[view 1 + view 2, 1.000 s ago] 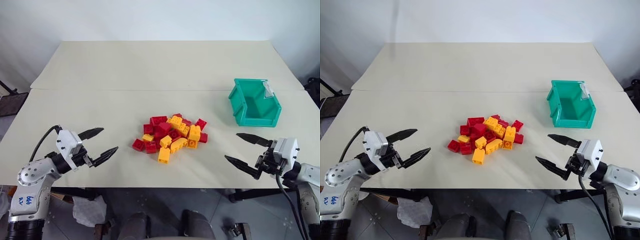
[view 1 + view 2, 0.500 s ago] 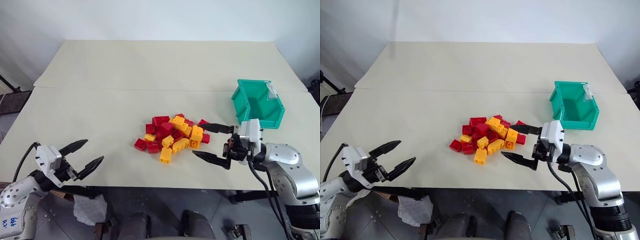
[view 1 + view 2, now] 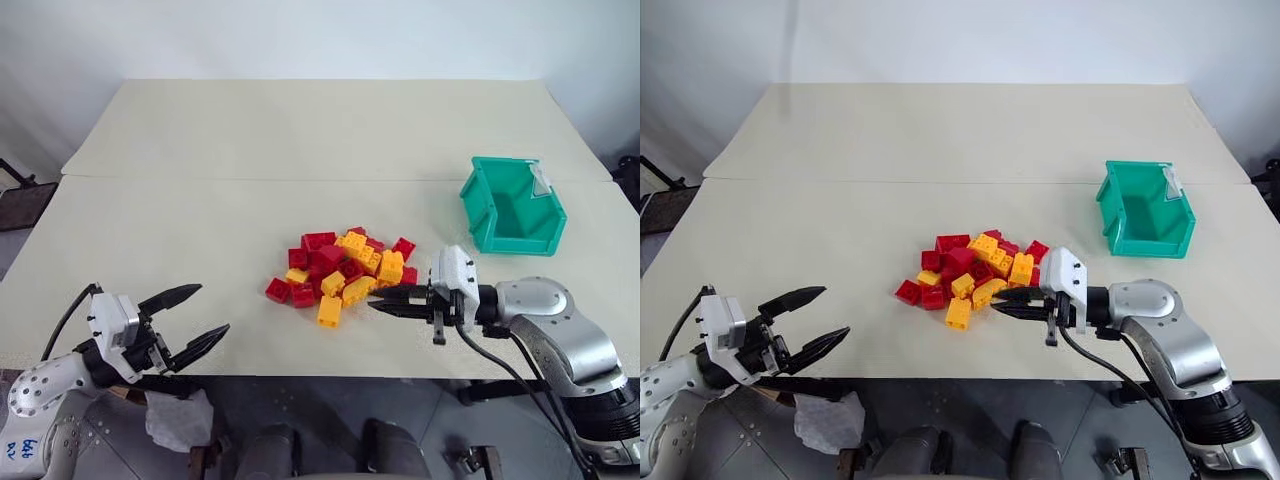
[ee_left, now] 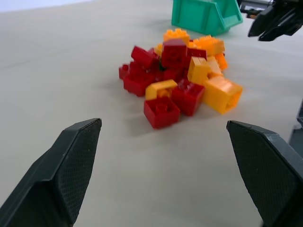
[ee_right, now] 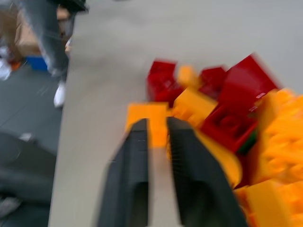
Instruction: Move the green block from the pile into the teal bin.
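Note:
The pile of red and yellow bricks lies mid-table. In the right wrist view a thin dark-green edge peeks from under a red brick; I cannot tell whether it is the green block. My right gripper is shut with nothing between its fingers, and its tips lie at the pile's near right edge beside a yellow brick. The teal bin stands to the right, beyond that arm. Over the near left edge of the table my left gripper stands open, pointing at the pile from a distance.
The cream table stretches wide behind the pile, with a seam across it. A crumpled white cloth lies on the floor under the front edge. The left wrist view catches the bin and the other gripper beyond the bricks.
My right gripper swung in from the right of the table to the pile's edge and shut. My left gripper drew back toward the front edge, still open.

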Action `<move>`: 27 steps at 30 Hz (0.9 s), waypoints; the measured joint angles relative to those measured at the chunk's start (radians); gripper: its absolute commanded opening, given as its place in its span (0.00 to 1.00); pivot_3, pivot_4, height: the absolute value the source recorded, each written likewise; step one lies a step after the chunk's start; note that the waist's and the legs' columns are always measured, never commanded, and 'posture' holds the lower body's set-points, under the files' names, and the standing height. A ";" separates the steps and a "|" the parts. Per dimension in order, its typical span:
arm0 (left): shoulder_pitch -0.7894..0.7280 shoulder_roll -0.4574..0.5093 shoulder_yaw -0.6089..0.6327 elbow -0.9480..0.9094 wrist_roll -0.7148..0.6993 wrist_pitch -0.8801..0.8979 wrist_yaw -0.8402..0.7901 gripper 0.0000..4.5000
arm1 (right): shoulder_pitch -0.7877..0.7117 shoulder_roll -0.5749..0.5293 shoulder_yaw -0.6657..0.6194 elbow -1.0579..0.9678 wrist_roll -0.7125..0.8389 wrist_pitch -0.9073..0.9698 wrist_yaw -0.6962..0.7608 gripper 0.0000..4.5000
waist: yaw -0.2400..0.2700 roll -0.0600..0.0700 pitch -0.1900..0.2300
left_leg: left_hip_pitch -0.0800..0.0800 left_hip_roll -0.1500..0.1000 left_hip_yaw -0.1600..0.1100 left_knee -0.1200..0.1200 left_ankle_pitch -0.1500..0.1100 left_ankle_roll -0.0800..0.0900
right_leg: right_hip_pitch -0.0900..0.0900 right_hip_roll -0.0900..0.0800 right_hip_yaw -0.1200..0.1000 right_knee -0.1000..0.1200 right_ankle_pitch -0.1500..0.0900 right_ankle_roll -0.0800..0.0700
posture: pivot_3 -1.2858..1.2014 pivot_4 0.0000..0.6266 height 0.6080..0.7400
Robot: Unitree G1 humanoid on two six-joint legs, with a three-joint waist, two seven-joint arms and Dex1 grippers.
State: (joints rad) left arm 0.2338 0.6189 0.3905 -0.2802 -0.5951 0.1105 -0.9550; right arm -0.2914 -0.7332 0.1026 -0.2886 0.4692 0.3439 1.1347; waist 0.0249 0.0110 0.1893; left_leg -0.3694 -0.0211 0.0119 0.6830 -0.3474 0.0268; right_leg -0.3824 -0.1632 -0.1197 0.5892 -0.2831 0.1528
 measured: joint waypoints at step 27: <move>-0.096 -0.054 -0.100 -0.012 0.035 -0.002 0.057 1.00 | -0.431 0.342 0.121 0.645 -0.350 -0.213 -0.259 0.01 | -0.032 0.000 0.000 | -0.002 0.000 0.003 -0.001 0.000 -0.001 | -0.008 0.001 0.003 0.008 0.000 0.000 | 0.52 0.24 1.00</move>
State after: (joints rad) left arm 0.1376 0.5652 0.2903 -0.2917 -0.5602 0.1083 -0.8979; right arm -0.7226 -0.3916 0.2234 0.3567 0.1190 0.1306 0.8758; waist -0.0069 0.0110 0.1892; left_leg -0.3718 -0.0208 0.0151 0.6823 -0.3469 0.0258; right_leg -0.3908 -0.1625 -0.1167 0.5969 -0.2831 0.1528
